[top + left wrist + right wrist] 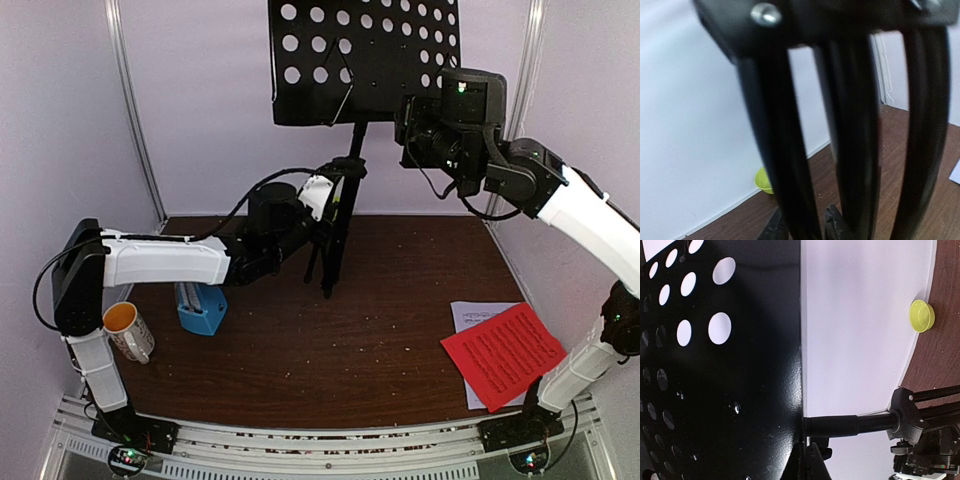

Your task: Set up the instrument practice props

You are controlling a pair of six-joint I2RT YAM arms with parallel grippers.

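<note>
- Standing at twelve o'clock on the brown table (300, 350), toward the back wall, is the black music stand (360, 60). It has a perforated metal desk on a slim pole above folding tripod legs. The desk is upright and faces forward, and it holds no sheets.
- Judging from this, the step in hand is positioning or steadying the stand with both arms, and the task looks to be at an early stage.
- The left gripper (332, 210) reaches in from nine o'clock to the pole, just below the hub. In the wrist view its fingers (837, 225) sit narrowly apart on either side of one glossy black leg. Whether they are clamping the leg cannot be told.
- The right gripper (807, 465) comes in from three o'clock. Its fingers are closed tight on the thin lower side edge of the desk.
- The next move likely calls for the stand to rest firmly on its legs before the right arm lets go.
- The red sheet (503, 354) lies flat at four o'clock, overlapping the white sheet (470, 318) beneath it. Both are well apart from the stand.
- The blue metronome (201, 306) is a small pyramid sitting at eight o'clock.
- A white mug (128, 330) with a yellow inside stands just beside the metronome.
- A lime-green bowl (921, 316) rests by the back wall.
</note>
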